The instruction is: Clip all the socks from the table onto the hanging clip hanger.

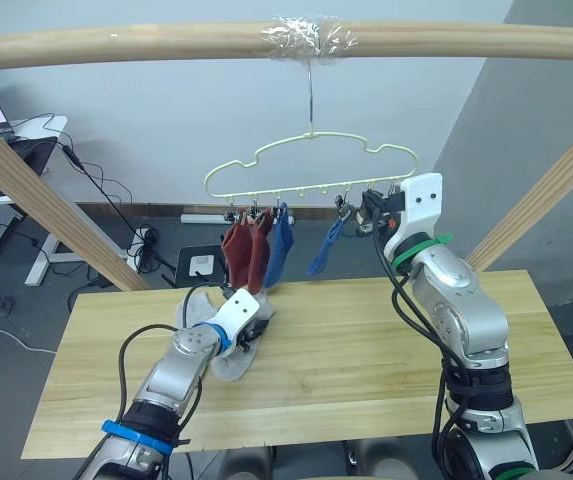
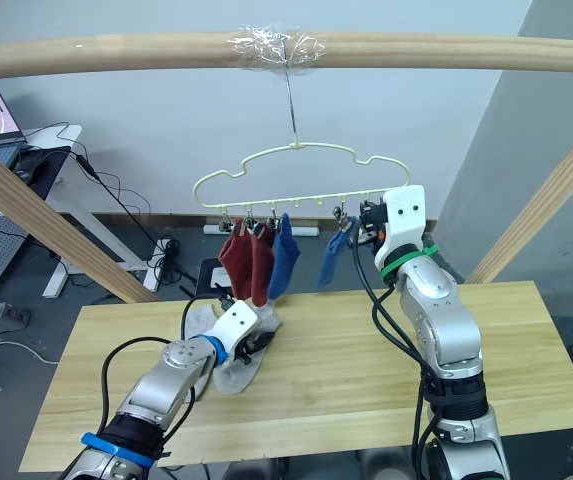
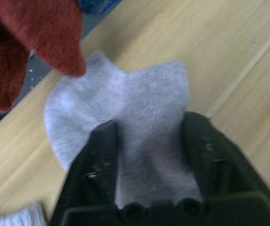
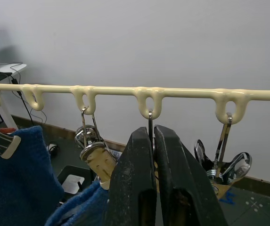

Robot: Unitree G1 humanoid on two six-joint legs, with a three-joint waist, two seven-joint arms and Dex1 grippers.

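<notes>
The pale yellow clip hanger point(image 1: 311, 160) hangs by its hook from the top beam. Two rust red socks point(image 1: 238, 250) and a blue sock point(image 1: 280, 248) are clipped at its left end. A second blue sock point(image 1: 324, 250) hangs nearer the middle. My right gripper point(image 4: 152, 129) is raised to the hanger's right part, shut on the wire of a metal clip point(image 4: 150, 117). Two light grey socks point(image 1: 234, 360) lie on the table point(image 1: 366, 340). My left gripper point(image 3: 149, 125) is down on them, open, with one grey sock point(image 3: 149, 103) between its fingers.
A round wooden beam point(image 1: 116, 42) spans the top. Slanted beams stand at the left point(image 1: 46, 200) and right point(image 1: 546, 190). Behind the table are a desk point(image 1: 26, 135) with cables and a power strip point(image 1: 144, 240) on the floor.
</notes>
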